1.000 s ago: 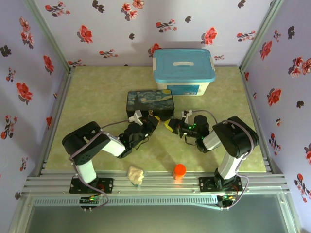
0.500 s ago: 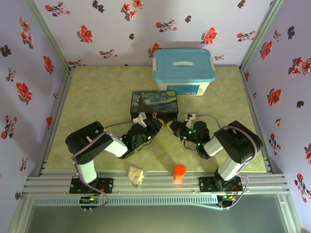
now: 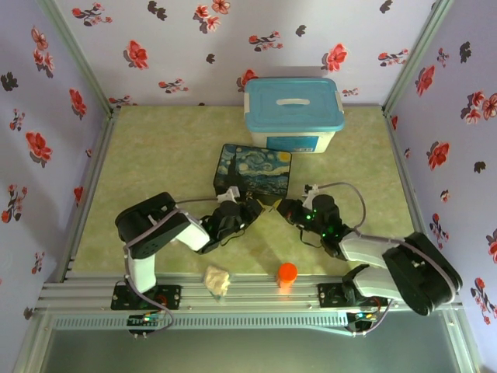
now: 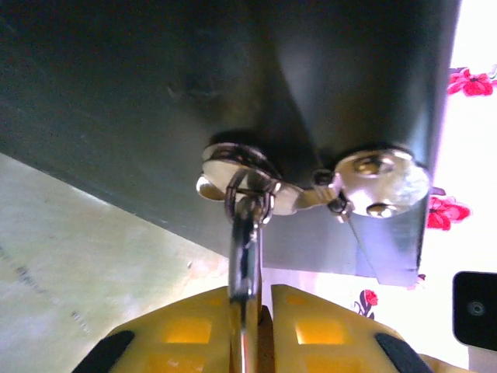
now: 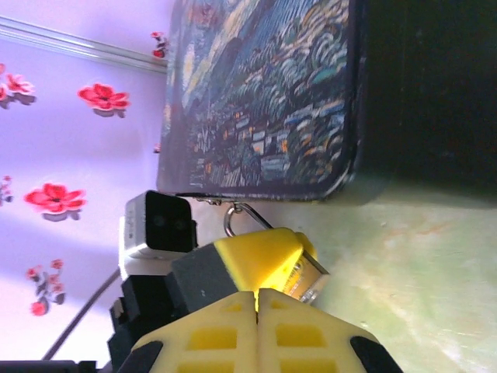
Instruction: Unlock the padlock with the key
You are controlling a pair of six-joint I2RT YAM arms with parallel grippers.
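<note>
Dragged starry-night painted rectangular box (image 3: pixel 255 169) rightward, rotating it, within last second. Clamping tiny brass padlock with silver shackle (image 4: pixel 244 249) in left end effector (image 4: pixel 250 299), shackle hooked through box's silver hasp (image 4: pixel 299 196). Holding right end effector (image 5: pixel 258 305) shut just beside; cannot make out thin dark grey metal key. Likely steadying lock for insertion.

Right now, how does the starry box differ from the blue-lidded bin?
The starry box is flat, dark and painted; the bin is taller, white, blue-lidded. The starry box sits skewed, padlock on its clasp; the bin sits square. Both are closed.
</note>
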